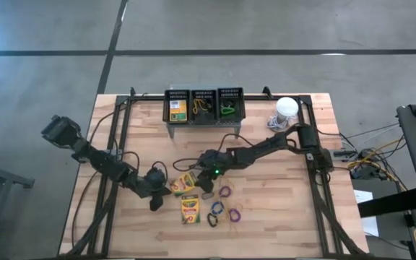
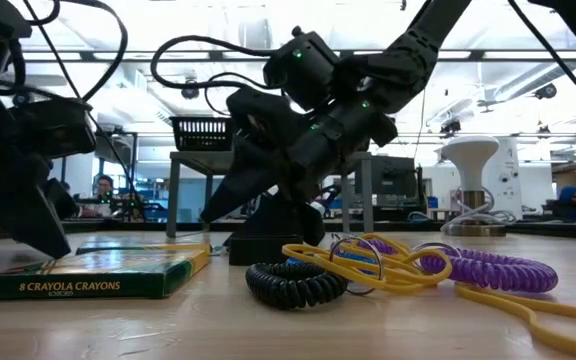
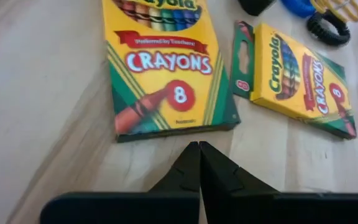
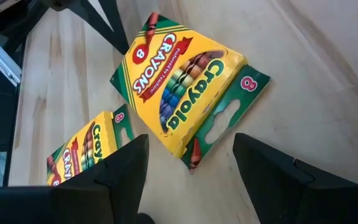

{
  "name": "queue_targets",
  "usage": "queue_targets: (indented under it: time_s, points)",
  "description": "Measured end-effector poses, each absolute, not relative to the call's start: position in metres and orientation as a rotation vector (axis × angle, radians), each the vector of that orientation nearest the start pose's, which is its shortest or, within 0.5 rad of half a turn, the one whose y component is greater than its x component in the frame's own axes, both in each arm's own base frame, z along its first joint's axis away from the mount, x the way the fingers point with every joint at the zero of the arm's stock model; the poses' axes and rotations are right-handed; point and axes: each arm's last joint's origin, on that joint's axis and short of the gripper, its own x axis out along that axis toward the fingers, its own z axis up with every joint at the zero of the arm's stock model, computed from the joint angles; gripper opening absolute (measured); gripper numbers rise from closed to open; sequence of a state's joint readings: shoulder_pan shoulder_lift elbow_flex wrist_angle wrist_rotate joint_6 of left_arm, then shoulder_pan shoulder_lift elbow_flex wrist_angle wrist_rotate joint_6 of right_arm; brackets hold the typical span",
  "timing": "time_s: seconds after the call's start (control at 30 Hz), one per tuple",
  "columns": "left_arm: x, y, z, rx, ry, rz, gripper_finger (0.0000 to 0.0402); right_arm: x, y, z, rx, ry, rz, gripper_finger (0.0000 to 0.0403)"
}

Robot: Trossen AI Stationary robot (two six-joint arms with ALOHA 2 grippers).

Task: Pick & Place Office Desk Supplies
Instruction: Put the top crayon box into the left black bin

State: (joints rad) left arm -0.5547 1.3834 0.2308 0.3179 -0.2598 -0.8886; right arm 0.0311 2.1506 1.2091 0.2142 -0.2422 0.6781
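**Two grippers crowd one crayon box**

We see the pale wooden plank table (image 1: 280, 202) carrying everything. Our right gripper (image 4: 188, 177) hangs over the nearer yellow-and-green cardboard crayon box (image 4: 182, 93) with its fingers spread wide, holding nothing. Our left gripper (image 3: 199, 165) sits just beside that same box, fingers pressed together on nothing. We judge the risk to be a collision between the two arms, or the shut left fingers nudging the box askew as the right ones descend. The box lies flat, lid tab out, near a second matching crayon box (image 1: 190, 208). Small coiled elastic loops (image 1: 224, 209) and thin yellow rubber bands (image 2: 388, 268) lie beyond
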Motion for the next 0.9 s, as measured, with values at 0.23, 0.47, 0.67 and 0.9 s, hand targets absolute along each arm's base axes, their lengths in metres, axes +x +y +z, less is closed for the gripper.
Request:
queue_targets:
  time_s: [0.23, 0.47, 0.67, 0.9]
  points:
    - [0.165, -0.093, 0.088, -0.526, 0.824, 0.112, 0.0001, 0.428, 0.021, 0.097, 0.73, 0.786, -0.008, 0.0237]
    - [0.162, -0.091, 0.085, -0.497, 0.814, 0.13, 0.0, 0.431, 0.026, 0.093, 0.796, 0.81, 0.009, 0.0235]
    - [0.159, -0.087, 0.083, -0.476, 0.783, 0.174, 0.0, 0.443, 0.032, 0.094, 0.795, 0.805, 0.027, 0.0234]
    - [0.16, -0.084, 0.083, -0.38, 0.71, 0.229, 0.0, 0.455, 0.039, 0.092, 0.734, 0.776, -0.018, 0.0225]
